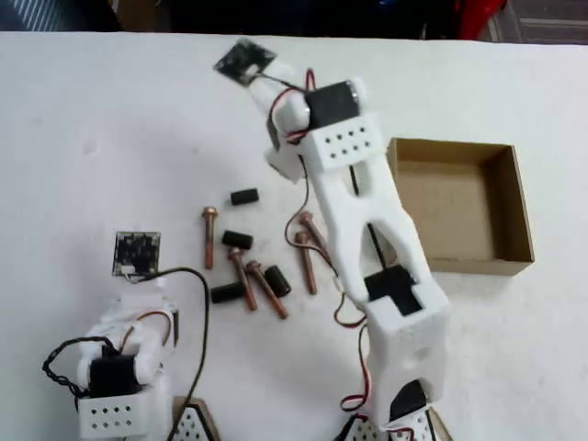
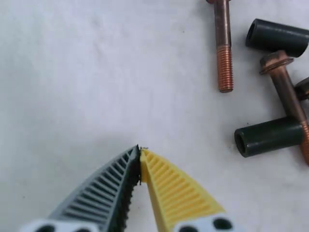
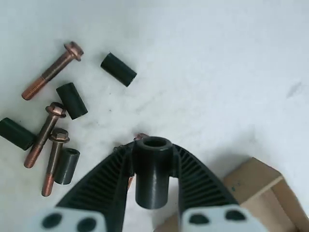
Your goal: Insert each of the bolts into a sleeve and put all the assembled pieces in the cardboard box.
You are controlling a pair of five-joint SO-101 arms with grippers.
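Black sleeve (image 3: 152, 181) is clamped in my right gripper (image 3: 153, 146). It stands along the fingers with its open bore toward the wrist camera, one ribbed finger pressed on each side. Its top end sits about level with the tips. The bore reads dark; can't tell how deep.

Right behind the tips a copper bolt head (image 3: 140, 137) pokes out, down on the table (image 3: 207, 58). Can't tell whether it touches the sleeve.

A corner of the cardboard box (image 3: 253, 186) sits near my right gripper, apart from the sleeve. The high view puts the box on the side of my right arm (image 1: 367, 220) away from the loose parts.

The loose parts lie on the table, on the other side of the grip from the box. The right wrist view shows three bolts and four black sleeves on their sides. One loose bolt (image 3: 53, 162) lies hard against a spare sleeve (image 3: 66, 166). All are apart from the held one.

Left gripper (image 2: 140, 151): grey and yellow fingers clenched tip to tip, gripping nothing, over bare table. A threaded bolt (image 2: 223, 46) and a lying sleeve (image 2: 268, 137) sit near it, apart from the tips. My left arm (image 1: 115, 372) is folded at the near table edge, well apart from the right gripper.
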